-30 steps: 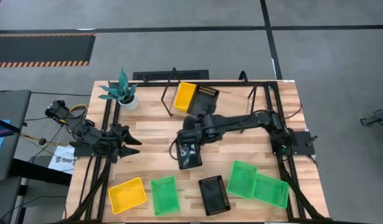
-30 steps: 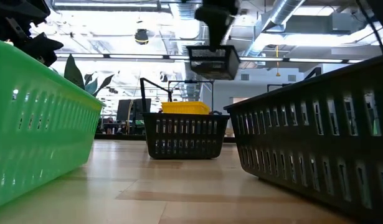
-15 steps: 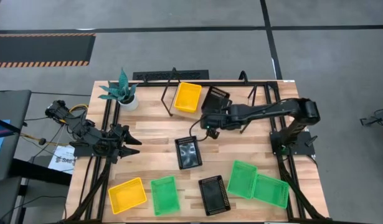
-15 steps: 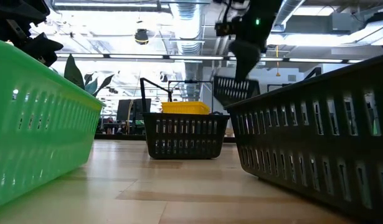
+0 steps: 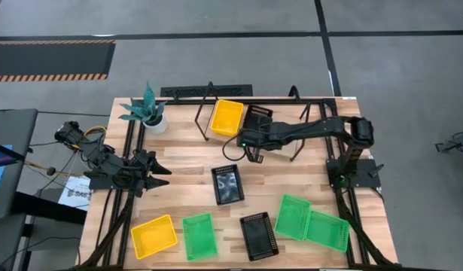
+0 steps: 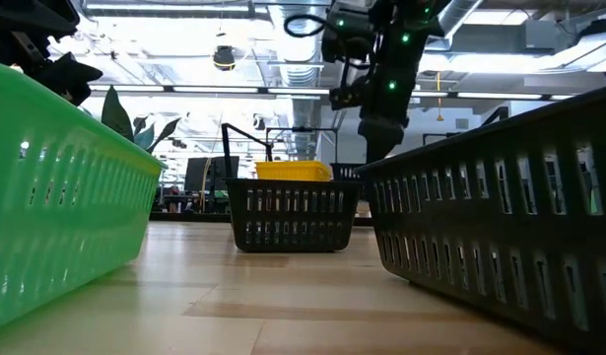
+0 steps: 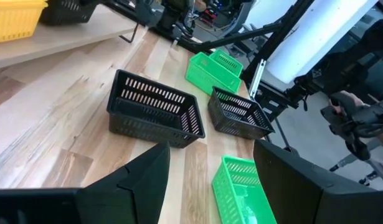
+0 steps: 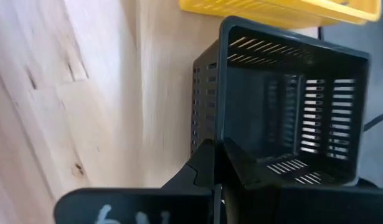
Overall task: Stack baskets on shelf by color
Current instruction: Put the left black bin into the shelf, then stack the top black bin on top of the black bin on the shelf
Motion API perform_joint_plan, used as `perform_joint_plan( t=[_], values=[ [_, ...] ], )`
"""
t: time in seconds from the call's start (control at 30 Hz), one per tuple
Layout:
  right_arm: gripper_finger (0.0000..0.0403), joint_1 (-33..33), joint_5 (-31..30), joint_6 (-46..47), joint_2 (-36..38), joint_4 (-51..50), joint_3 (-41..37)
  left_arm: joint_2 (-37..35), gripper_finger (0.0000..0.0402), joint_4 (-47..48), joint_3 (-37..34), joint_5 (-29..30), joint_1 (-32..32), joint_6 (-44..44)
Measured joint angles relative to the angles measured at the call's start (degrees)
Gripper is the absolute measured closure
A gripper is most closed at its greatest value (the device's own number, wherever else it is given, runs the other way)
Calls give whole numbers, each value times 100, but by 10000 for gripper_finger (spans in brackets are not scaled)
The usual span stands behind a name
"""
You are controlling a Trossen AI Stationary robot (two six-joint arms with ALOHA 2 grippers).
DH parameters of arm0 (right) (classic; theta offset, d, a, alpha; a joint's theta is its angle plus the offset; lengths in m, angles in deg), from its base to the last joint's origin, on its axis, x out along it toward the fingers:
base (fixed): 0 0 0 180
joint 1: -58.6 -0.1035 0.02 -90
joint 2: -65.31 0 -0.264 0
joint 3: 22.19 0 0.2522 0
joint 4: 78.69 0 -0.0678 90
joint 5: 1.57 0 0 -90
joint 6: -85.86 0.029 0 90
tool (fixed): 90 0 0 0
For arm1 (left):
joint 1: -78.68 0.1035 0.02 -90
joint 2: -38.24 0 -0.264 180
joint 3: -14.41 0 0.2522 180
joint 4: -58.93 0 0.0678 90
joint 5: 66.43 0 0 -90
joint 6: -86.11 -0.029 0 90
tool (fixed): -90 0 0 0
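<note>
Gripping a black basket (image 8: 284,106) over the shelf (image 5: 287,124), right tool (image 8: 217,163).

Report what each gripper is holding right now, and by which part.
The right gripper is shut on the black basket over the shelf, pinching the rim of one wall. The left gripper holds nothing, open at the table's left edge.

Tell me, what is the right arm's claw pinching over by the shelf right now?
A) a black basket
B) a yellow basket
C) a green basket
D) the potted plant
A: the right wrist view shows the right gripper shut on the rim of a black basket, which sits beside the yellow basket on the shelf.
</note>
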Motion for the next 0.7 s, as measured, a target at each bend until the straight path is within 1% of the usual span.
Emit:
perform_joint_plan(
  t=[0.23, 0.33, 0.47, 0.7],
  values=[
    [380, -6, -12, -75, -88, 23, 2, 0, 181, 0, 0, 0, 0, 5],
    [366, -4, -12, -50, -90, -13, 2, 0, 181, 2, 0, 16, 0, 5],
    [325, -4, -18, -17, -90, -10, 2, 0, 181, 2, 0, 42, -2, 5],
    [230, -25, -26, -4, -44, -62, 71, 0, 181, 4, 0, 44, 0, 17]
  ],
)
